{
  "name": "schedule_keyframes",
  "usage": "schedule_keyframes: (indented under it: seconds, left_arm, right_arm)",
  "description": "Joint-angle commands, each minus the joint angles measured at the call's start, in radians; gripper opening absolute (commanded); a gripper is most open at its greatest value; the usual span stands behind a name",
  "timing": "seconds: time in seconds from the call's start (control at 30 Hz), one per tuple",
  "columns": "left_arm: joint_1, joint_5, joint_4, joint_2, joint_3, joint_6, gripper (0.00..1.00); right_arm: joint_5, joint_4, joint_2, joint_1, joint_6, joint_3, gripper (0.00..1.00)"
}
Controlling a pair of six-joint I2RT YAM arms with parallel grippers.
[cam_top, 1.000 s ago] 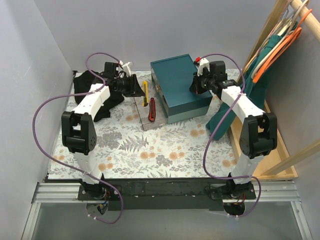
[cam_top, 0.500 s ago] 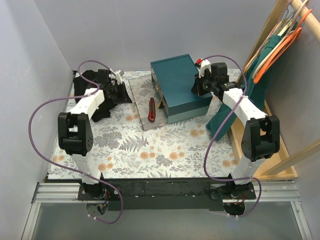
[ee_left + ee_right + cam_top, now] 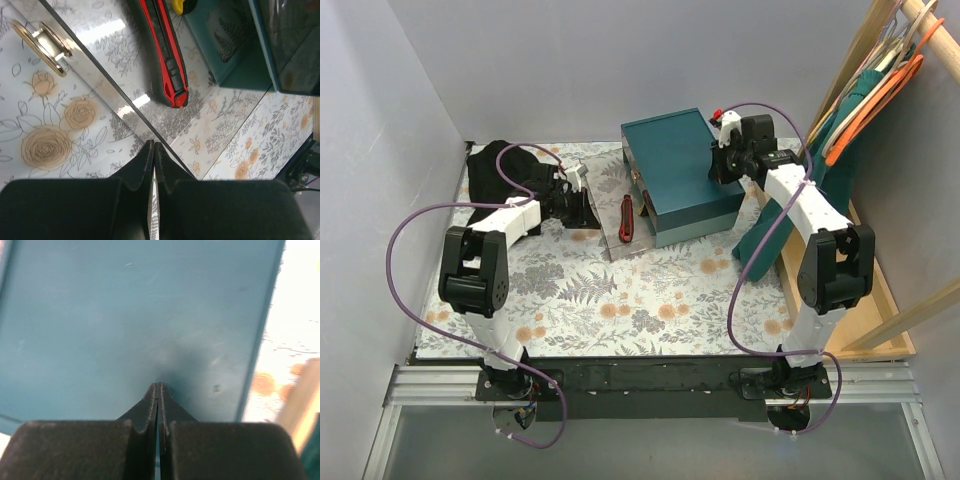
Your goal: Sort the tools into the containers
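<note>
A clear flat tray [image 3: 605,228] lies on the floral table, left of the dark teal box [image 3: 670,150]. A red utility knife [image 3: 625,217] lies on the tray, and the left wrist view shows it too [image 3: 167,55]. A small yellow tool end [image 3: 179,5] shows between knife and box. My left gripper [image 3: 584,205] is shut, with its tips [image 3: 153,145] at the tray's left edge [image 3: 115,45]; whether they pinch it is unclear. My right gripper [image 3: 718,168] is shut and empty, with its tips [image 3: 158,385] against the box lid [image 3: 125,305]. Other tools are out of view.
A black cloth [image 3: 490,165] lies at the back left behind my left arm. A teal cloth [image 3: 770,235] hangs by the box's right side, next to a wooden rack [image 3: 880,60]. A gold metal loop [image 3: 42,42] is fixed to the tray's left edge.
My left gripper came down to the tray's left edge. The yellow knife seen beside it a second ago now shows only at one end. My right gripper stayed over the box.
</note>
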Motion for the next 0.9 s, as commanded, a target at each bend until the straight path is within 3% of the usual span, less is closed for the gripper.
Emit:
schedule_keyframes:
  seconds: [0.0,0.2,0.37,0.57,0.87]
  left_arm:
    - [-0.021,0.082,0.155,0.013,0.005,-0.055,0.00]
    - [-0.061,0.104,0.207,0.032,0.011,-0.067,0.00]
    - [-0.107,0.133,0.313,0.049,-0.026,-0.104,0.00]
    - [-0.178,0.144,0.422,0.093,-0.021,-0.145,0.00]
    - [-0.233,0.213,0.539,0.188,0.036,-0.173,0.05]
  right_arm:
    - [0.133,-0.055,0.047,-0.014,-0.078,0.170,0.01]
    - [0.314,-0.046,0.156,-0.066,-0.120,0.315,0.01]
    - [0.329,-0.050,0.240,-0.110,-0.160,0.361,0.01]
    - [0.125,-0.102,0.338,-0.150,-0.191,0.465,0.01]
    - [-0.364,-0.107,0.499,-0.183,-0.087,0.641,0.04]
